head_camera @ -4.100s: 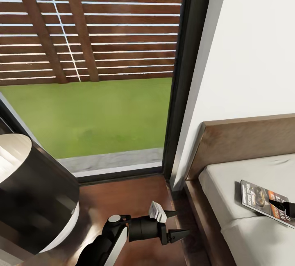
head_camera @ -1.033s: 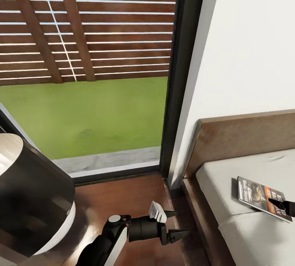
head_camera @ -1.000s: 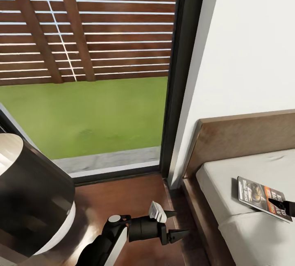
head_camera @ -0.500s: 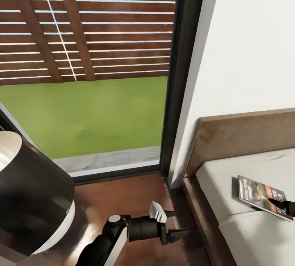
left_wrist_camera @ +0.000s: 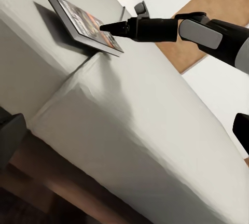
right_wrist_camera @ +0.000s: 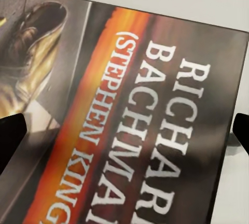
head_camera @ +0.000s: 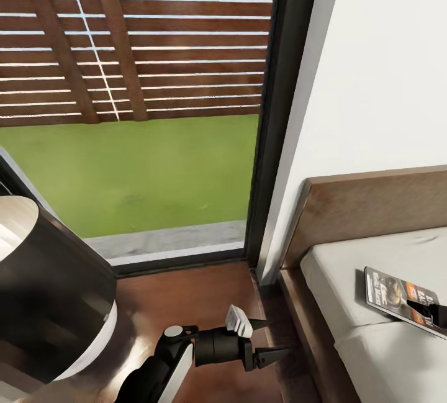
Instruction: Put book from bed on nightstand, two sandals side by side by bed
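Observation:
The book (head_camera: 397, 298), dark with an orange band, lies on the pale-grey mattress of the bed (head_camera: 338, 279), one end resting on a raised fold. My right gripper (head_camera: 434, 314) is open right over its cover; the right wrist view has the book (right_wrist_camera: 129, 115) close up, with a dark fingertip at each side edge. From the left wrist I see the book (left_wrist_camera: 83, 24) and the right gripper (left_wrist_camera: 111, 27) at its cover. My left gripper (head_camera: 266, 339) hangs open and holds nothing, over a glossy reddish-brown surface (head_camera: 186, 297) beside the bed that looks like the nightstand top. The sandals are out of view.
A large dark cylinder with a white rim (head_camera: 49, 303), like a lamp shade, stands at the left. A tall dark-framed window (head_camera: 276, 111) looks onto grass and a slatted fence. The brown headboard (head_camera: 372, 204) meets the white wall. The bed's wooden side rail (head_camera: 304, 322) runs next to my left gripper.
The whole view has shifted slightly, so the camera moved. The book stays put on the mattress and both grippers hold the same pose.

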